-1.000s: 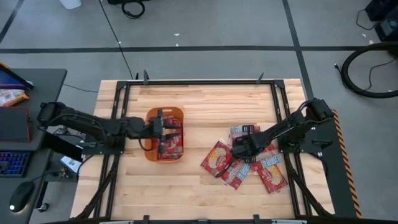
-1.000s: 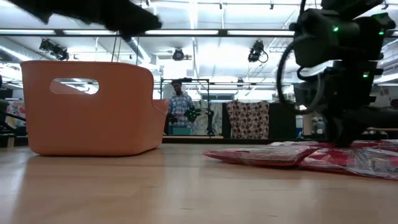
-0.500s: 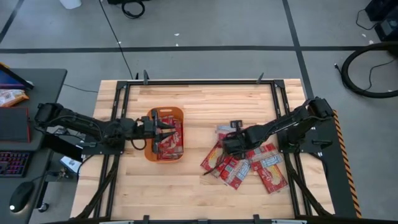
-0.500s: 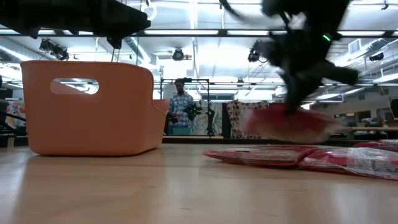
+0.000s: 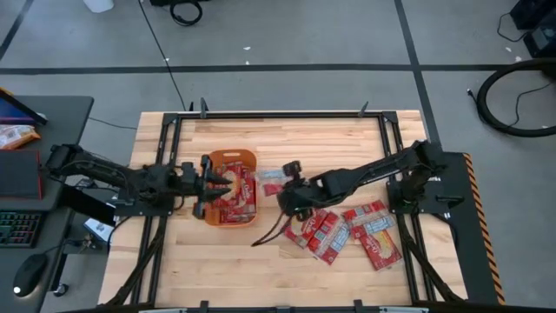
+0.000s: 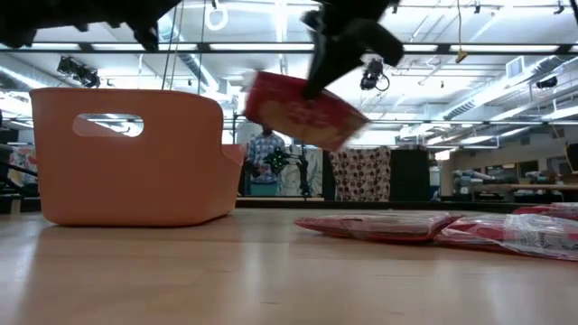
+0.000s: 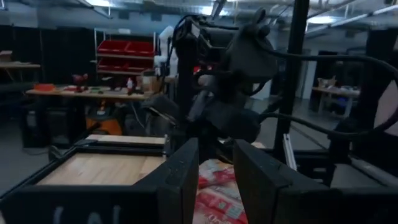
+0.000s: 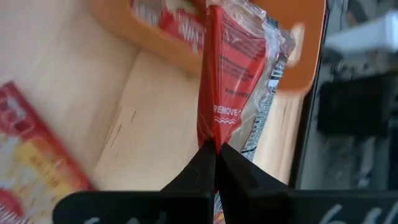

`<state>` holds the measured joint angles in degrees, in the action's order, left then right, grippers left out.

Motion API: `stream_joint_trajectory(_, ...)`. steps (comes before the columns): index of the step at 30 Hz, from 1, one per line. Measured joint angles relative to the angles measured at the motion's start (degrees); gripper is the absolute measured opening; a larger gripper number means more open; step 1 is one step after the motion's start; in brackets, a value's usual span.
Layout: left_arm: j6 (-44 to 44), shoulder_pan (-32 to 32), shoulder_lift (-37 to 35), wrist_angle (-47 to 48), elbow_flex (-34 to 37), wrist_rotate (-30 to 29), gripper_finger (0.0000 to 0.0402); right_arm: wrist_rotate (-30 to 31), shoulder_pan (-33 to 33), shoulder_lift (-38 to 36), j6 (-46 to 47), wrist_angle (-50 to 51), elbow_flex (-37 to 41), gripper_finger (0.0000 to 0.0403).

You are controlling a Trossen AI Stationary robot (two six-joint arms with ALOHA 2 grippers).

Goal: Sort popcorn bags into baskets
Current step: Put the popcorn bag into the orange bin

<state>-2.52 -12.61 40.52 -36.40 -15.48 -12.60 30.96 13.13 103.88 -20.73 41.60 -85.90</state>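
Note:
The orange basket [image 5: 208, 211] [image 6: 126, 155] stands left of the table's middle with several red popcorn bags [image 5: 237, 196] lying in it. My left gripper [image 5: 214, 183] [image 7: 216, 177] hovers open over the basket's left end. My right gripper [image 5: 287, 182] [image 8: 216, 152] reaches in from the right, shut on one red bag [image 5: 271, 176] [image 6: 303, 110], which is in the air just right of the basket. Several more bags [image 5: 343, 229] [image 6: 424, 226] lie overlapping in a flat pile on the table's right half. My right gripper pinches the red bag between its two fingers at one edge [image 8: 214, 138], which the right wrist view shows edge-on. The fingers come from the table's right side. The bag is lifted clear of the table and sticks out tilted beyond the fingertips [image 6: 303, 110].
Bare wood lies between the basket and the pile and along the table's near side [image 5: 261, 269]. A dark metal frame [image 5: 278, 113] borders the table. In the low view a person [image 6: 264, 149] stands far behind the table.
My right gripper has lifted one bag off the pile and carried it up and toward the table's left, as far as the basket's right side. My left gripper has drawn back a little toward the table's left edge, over the basket's left end.

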Motion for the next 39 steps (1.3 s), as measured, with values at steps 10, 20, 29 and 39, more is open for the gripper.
stream_joint_trajectory(10, 0.44, -0.19, -9.08, -1.01, 4.37, -0.22, 0.0105, -0.89, -1.39, 10.51, -32.71, -12.54, -8.69, 0.0011)
stream_joint_trajectory(20, -1.31, -0.19, -9.82, -1.27, 4.93, -0.17, 0.0105, -10.12, -6.14, 19.55, -68.52, -31.76, -8.69, 0.002)
stream_joint_trajectory(29, -1.28, -0.19, -9.82, -0.94, 4.91, -0.2, 0.0105, -6.39, -8.07, 20.33, -62.96, -37.06, -8.69, 0.0104)
stream_joint_trajectory(39, -1.36, -0.19, -9.8, -0.72, 4.89, -0.2, 0.0105, 10.61, -4.13, 14.57, -29.6, -16.95, -8.71, 0.0152)
